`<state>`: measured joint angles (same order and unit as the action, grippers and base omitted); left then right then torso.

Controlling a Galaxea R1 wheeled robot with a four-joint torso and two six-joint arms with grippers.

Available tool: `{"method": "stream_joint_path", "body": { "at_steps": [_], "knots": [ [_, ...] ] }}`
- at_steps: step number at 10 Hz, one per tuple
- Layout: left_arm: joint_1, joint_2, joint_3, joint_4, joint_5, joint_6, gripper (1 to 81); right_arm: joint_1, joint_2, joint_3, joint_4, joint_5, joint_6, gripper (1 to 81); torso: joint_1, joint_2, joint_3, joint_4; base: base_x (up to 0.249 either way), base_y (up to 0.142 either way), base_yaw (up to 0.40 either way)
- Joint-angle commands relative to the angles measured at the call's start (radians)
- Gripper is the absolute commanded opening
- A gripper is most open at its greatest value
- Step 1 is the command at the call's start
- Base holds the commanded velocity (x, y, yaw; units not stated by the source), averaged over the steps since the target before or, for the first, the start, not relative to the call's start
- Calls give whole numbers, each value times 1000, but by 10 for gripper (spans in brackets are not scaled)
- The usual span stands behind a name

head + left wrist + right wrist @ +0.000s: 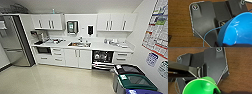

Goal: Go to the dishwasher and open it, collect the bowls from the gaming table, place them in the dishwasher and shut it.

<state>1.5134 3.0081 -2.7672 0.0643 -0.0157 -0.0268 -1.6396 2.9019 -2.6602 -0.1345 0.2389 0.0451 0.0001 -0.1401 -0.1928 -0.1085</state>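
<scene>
The dishwasher (102, 58) is built in under the white counter, right of the sink. Its door is down and the dark inside with racks shows. A bright blue bowl (238, 31) looms close in the left wrist view, over the robot's dark plate, with my left gripper (222, 44) shut on its rim. In the right wrist view a green bowl (200, 87) sits just as close, and my right gripper (217, 91) is shut on its edge. The gaming table is out of view.
A steel fridge (13, 41) stands at the far left and a sink (79, 44) sits mid-counter. Dark waste bins (133, 80) with green and blue lids line the right wall under posters. Pale floor (57, 80) stretches between me and the cabinets.
</scene>
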Motion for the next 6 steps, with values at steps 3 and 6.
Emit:
{"method": "stream_joint_path", "body": {
  "at_steps": [3, 6],
  "knots": [
    [-40, -6, -3, 9, 59, 2, 10, 31, -13, -3, -4, -46, -1, 10, 0, 0, 0, 0, 141, 0, 0],
    [-40, -6, -3, 9, 59, 2, 10, 33, -13, -3, -4, -46, -1, 10, 0, 0, 0, 0, 141, 0, 0]
  ]
}}
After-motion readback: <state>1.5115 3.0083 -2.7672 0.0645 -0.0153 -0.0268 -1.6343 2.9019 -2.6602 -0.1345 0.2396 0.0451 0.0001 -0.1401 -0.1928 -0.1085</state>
